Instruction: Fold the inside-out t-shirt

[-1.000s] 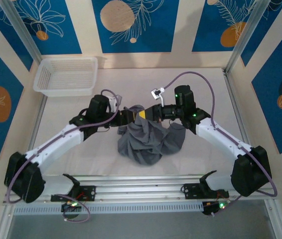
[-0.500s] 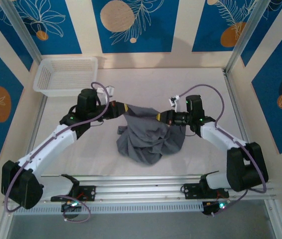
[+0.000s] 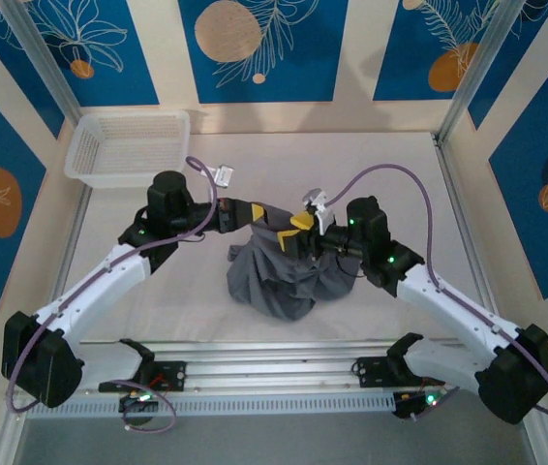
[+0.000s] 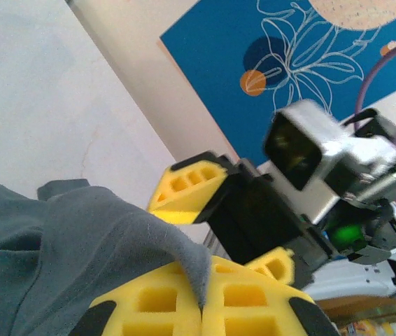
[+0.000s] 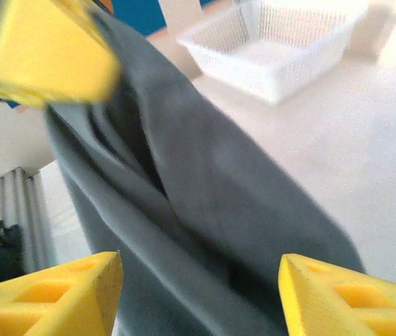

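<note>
The inside-out t-shirt (image 3: 289,276) is a dark grey crumpled heap at mid-table, its top edge lifted. My left gripper (image 3: 258,214) is shut on that raised edge. In the left wrist view its yellow pads (image 4: 156,301) pinch a fold of the shirt (image 4: 79,238) between them. My right gripper (image 3: 300,229) stands open just right of the left one, over the top of the heap. Its yellow fingers (image 5: 51,294) are wide apart, with the shirt (image 5: 205,210) hanging beyond them and nothing gripped. The right gripper's fingers (image 4: 187,192) also show open in the left wrist view.
A white mesh basket (image 3: 129,147) stands at the back left corner, also visible in the right wrist view (image 5: 275,49). Blue patterned walls and metal posts (image 3: 468,73) enclose the table. Bare tabletop (image 3: 410,184) lies around the heap.
The left gripper closed on the shirt's upper edge and holds it up. The right gripper let go of the shirt, opened and turned.
</note>
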Controlling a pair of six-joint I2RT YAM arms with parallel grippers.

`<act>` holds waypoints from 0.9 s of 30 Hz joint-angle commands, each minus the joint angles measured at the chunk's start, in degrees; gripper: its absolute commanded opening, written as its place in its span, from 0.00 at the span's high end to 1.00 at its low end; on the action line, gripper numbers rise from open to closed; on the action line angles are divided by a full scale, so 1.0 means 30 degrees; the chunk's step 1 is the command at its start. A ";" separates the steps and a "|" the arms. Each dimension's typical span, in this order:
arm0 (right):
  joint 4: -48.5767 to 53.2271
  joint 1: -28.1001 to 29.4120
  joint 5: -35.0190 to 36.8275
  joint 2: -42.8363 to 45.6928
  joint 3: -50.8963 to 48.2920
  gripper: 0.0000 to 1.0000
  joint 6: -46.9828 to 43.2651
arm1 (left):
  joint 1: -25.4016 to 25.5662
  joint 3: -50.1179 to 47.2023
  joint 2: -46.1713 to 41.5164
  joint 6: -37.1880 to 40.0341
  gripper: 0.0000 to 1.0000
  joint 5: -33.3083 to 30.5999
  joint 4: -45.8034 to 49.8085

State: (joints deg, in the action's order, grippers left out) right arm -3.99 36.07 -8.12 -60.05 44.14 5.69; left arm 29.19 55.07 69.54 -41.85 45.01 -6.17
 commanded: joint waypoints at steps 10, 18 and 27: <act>-0.3196 0.3129 0.7552 -0.3185 0.2097 0.38 -0.6955 | 0.0611 0.0672 -0.0101 0.1265 1.00 0.0437 0.0422; 0.0797 0.2949 1.0130 -0.4771 0.4437 0.48 -0.4417 | 0.0637 0.0863 -0.0064 0.1721 1.00 0.0026 0.1147; 0.4829 0.0896 0.3164 -0.3299 0.4927 0.70 -0.0955 | 0.0641 0.0771 0.0228 0.1708 1.00 0.0125 0.0884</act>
State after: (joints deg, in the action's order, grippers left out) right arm 7.33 38.89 8.56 -71.92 58.02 -1.45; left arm 30.57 55.68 69.69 -37.52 44.38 -2.52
